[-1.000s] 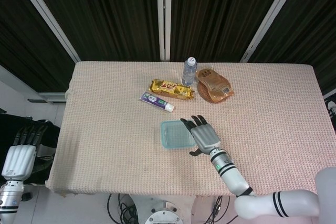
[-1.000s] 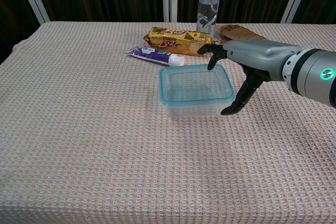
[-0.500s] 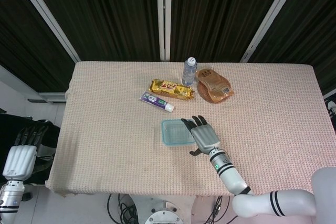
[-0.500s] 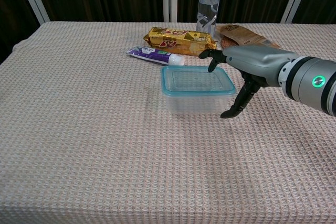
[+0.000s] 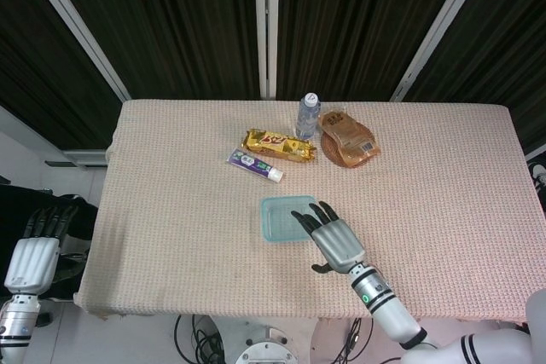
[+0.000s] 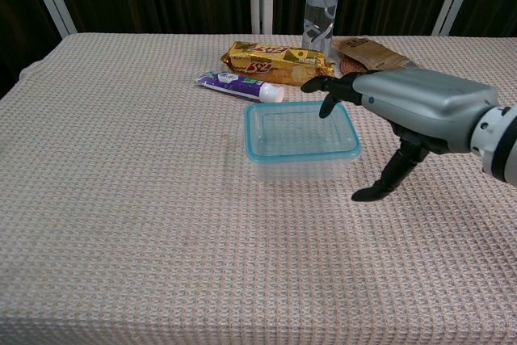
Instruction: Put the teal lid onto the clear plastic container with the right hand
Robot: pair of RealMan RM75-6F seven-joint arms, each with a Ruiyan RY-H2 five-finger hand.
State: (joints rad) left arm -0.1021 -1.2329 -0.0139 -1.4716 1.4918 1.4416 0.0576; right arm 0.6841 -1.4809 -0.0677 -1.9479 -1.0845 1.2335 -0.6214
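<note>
The clear plastic container [image 6: 300,159] stands mid-table with the teal lid [image 6: 299,132] lying on its top; the same lid [image 5: 280,217] shows in the head view. My right hand [image 6: 408,111] hovers just right of the container, fingers spread and pointing over the lid's far right corner, thumb hanging down, holding nothing. From above, the right hand [image 5: 336,239] overlaps the lid's right edge. My left hand [image 5: 32,253] hangs off the table's left side, fingers apart and empty.
Behind the container lie a purple-white tube [image 6: 239,84], a gold snack pack [image 6: 275,60], a water bottle [image 6: 321,9] and a brown snack bag [image 6: 373,56] on a woven coaster. The table edge [image 5: 213,309] runs near my right forearm.
My right hand has drawn back toward the near right, away from the container. The lid stays on the container, which has barely shifted.
</note>
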